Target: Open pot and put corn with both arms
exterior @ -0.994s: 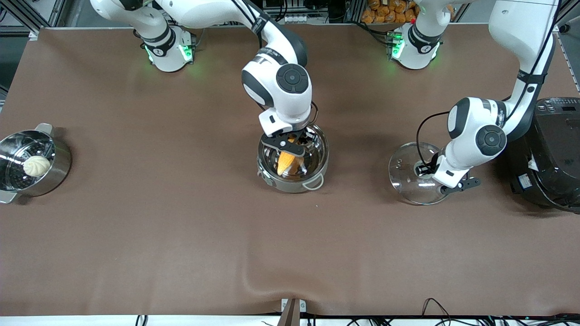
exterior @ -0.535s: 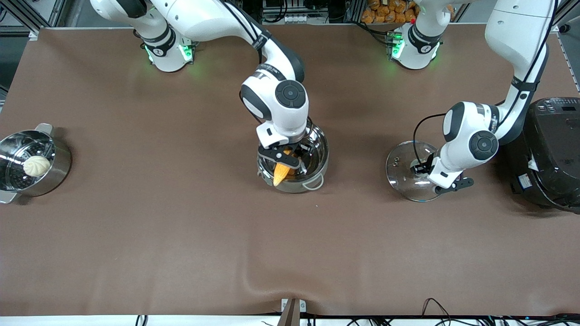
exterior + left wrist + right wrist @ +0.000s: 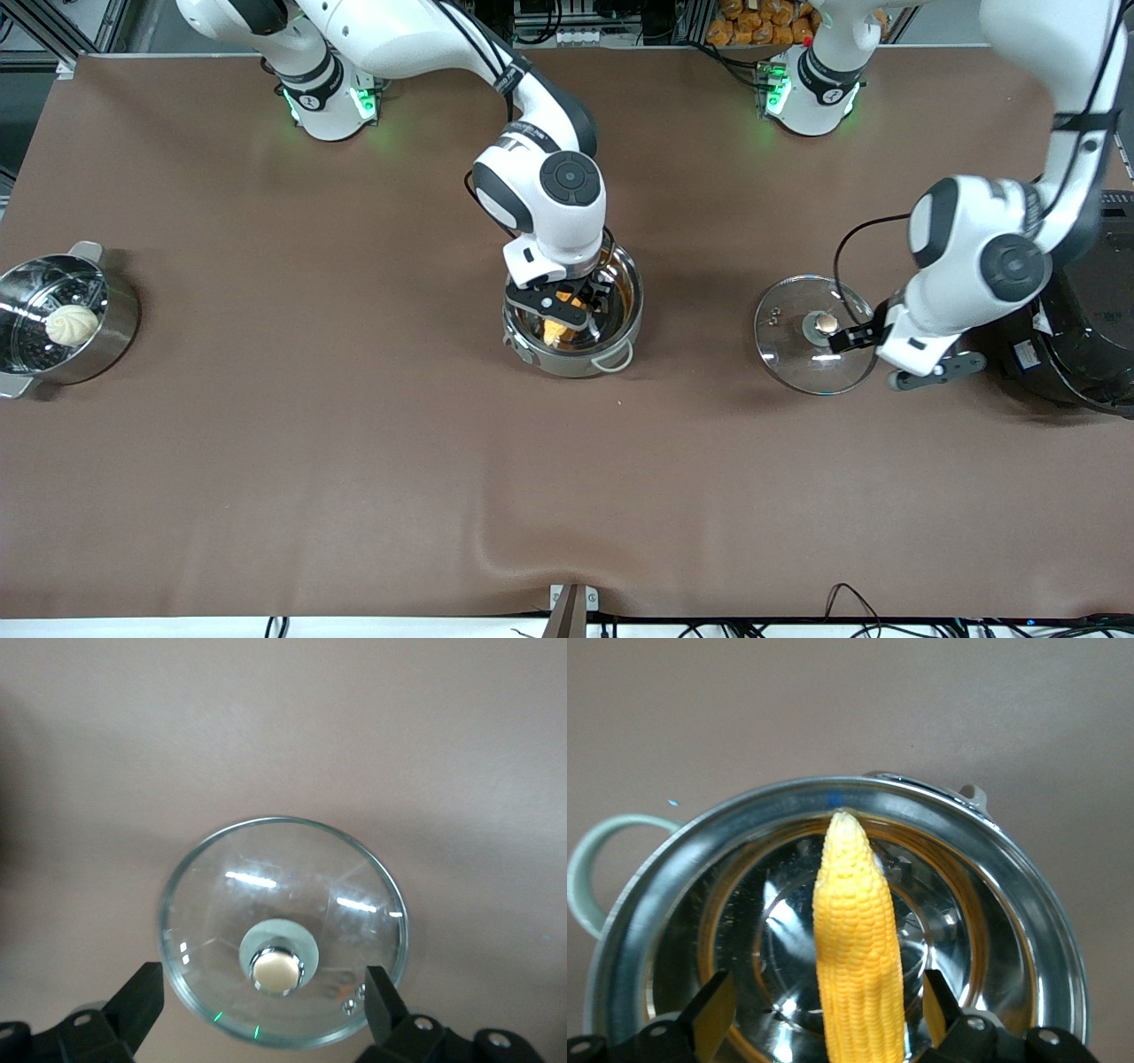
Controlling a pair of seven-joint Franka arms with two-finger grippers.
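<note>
The steel pot [image 3: 625,294] stands open at the table's middle. The corn [image 3: 556,333] lies inside it, tip against the rim, also in the right wrist view [image 3: 855,930]. My right gripper [image 3: 565,306] hangs over the pot, open, its fingers either side of the corn with gaps [image 3: 827,992]. The glass lid [image 3: 788,350] lies flat on the table toward the left arm's end, its knob [image 3: 827,322] up. My left gripper [image 3: 858,337] is open well above the lid; the left wrist view shows the lid [image 3: 283,877] and knob [image 3: 277,967] below its spread fingers [image 3: 263,988].
A steel steamer pot with a white bun [image 3: 71,324] stands at the right arm's end of the table. A big black cooker [image 3: 1085,310] stands at the left arm's end, close beside my left arm. The brown cloth has a wrinkle [image 3: 523,549] near the front edge.
My right gripper has opened and the corn has dropped into the pot. My left gripper has let go of the lid's knob, left the lid flat, and moved up toward the cooker.
</note>
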